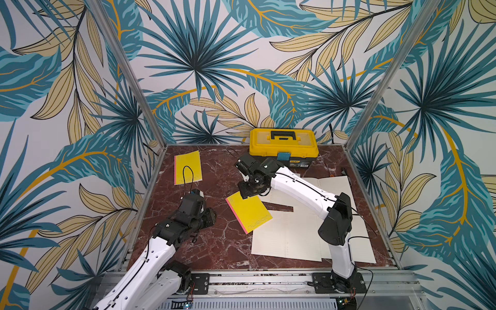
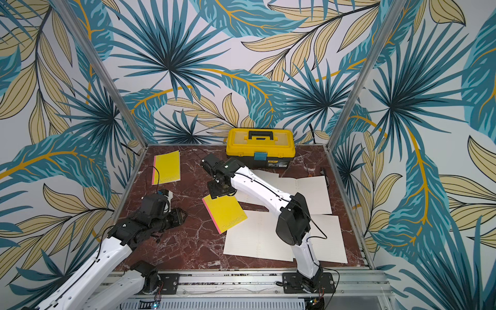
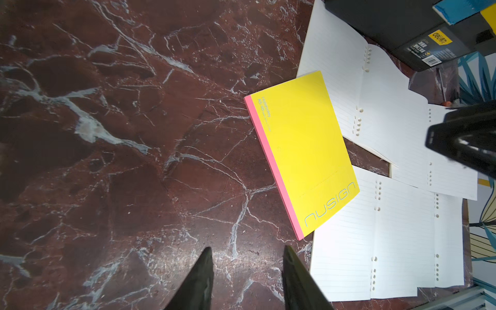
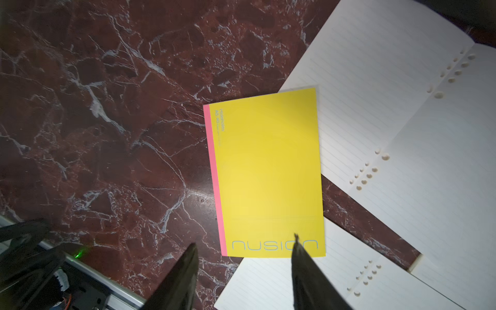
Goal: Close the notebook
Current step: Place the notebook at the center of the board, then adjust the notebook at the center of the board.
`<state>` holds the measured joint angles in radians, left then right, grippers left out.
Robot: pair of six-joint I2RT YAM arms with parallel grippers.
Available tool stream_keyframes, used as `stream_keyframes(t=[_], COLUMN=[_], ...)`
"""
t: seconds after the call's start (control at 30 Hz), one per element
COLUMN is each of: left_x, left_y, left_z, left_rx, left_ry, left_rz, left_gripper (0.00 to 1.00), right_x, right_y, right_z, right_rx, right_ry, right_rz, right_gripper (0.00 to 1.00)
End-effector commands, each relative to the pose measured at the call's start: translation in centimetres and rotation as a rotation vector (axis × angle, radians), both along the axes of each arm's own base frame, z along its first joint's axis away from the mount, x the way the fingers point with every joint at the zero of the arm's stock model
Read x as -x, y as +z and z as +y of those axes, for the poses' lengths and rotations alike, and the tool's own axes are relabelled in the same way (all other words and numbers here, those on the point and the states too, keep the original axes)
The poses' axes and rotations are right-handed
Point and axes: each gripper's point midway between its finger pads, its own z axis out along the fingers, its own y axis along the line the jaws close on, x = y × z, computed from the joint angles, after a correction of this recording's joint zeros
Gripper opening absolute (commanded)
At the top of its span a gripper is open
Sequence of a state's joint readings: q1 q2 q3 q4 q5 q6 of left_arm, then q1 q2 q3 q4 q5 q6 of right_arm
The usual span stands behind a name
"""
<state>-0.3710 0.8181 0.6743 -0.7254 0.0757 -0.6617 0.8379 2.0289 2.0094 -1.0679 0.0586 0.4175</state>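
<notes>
Fingers of the right gripper (image 4: 244, 241) stand well apart, roughly half spread, and clamp nothing. In the right wrist view one finger (image 4: 185, 273) hangs over the bare table (image 4: 94, 134), while the other crosses the short edge of the notebook (image 4: 268, 171), its tip over the "nusign" lettering. Whether that tip presses on the cover or only hovers above it cannot be told. In both top views this gripper (image 1: 245, 192) (image 2: 216, 192) points down over the notebook's far corner and hides it.

The left gripper (image 3: 247, 247) is also parted, a little less widely, with only marble between its fingers (image 3: 204, 271). It holds nothing and touches nothing. It hovers well above the table on the pink-spine side of the notebook (image 3: 303, 155), near it but apart, as both top views show (image 1: 210, 214) (image 2: 179, 214).

The notebook (image 1: 249, 212) (image 2: 225, 213) lies closed near the middle of the table (image 1: 214, 249), yellow cover up and pink spine toward the left arm. It is flat and turned askew to the table edges. The spine half rests on marble; the opposite long edge overlaps the loose lined sheets (image 1: 287, 236) (image 3: 349, 255) (image 4: 402, 120) spread under the right arm.

A second notebook (image 1: 188, 167), also yellow and closed, lies far back on the left, well apart from both grippers. A yellow toolbox (image 1: 283, 146) with a black handle stands shut against the rear wall.
</notes>
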Motion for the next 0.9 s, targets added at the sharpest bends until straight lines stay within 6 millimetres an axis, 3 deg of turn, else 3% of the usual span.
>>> stream_keyframes(t=[0.0,0.13,0.3,0.5,0.87], left_x=[-0.6,-1.1,-1.9,-2.9,-4.0], left_y=[0.1,-0.7,-2.2,-4.0,-6.9], left_z=[-0.9,-2.2,-3.6,-5.1,-7.1], left_rx=[0.038,0.089,0.119,0.131,0.160], left_ry=[-0.022,-0.048,-0.055,-0.055,-0.057], left_rz=[-0.009,0.024,0.044,0.081,0.152], left_gripper=[0.45,0.46,0.48,0.52,0.56], right_x=[0.1,-0.2,0.1,-0.1,-0.5], right_y=[-0.9,-3.0,-6.0,-9.0,-12.7], right_z=[-1.6,-4.4,-6.0,-6.3,-5.8], right_rx=[0.011,0.034,0.023,0.007,-0.023], right_ry=[-0.015,-0.053,-0.053,-0.054,-0.048], right_rz=[0.020,0.055,0.125,0.180,0.274], right_gripper=[0.56,0.58,0.64,0.65,0.60])
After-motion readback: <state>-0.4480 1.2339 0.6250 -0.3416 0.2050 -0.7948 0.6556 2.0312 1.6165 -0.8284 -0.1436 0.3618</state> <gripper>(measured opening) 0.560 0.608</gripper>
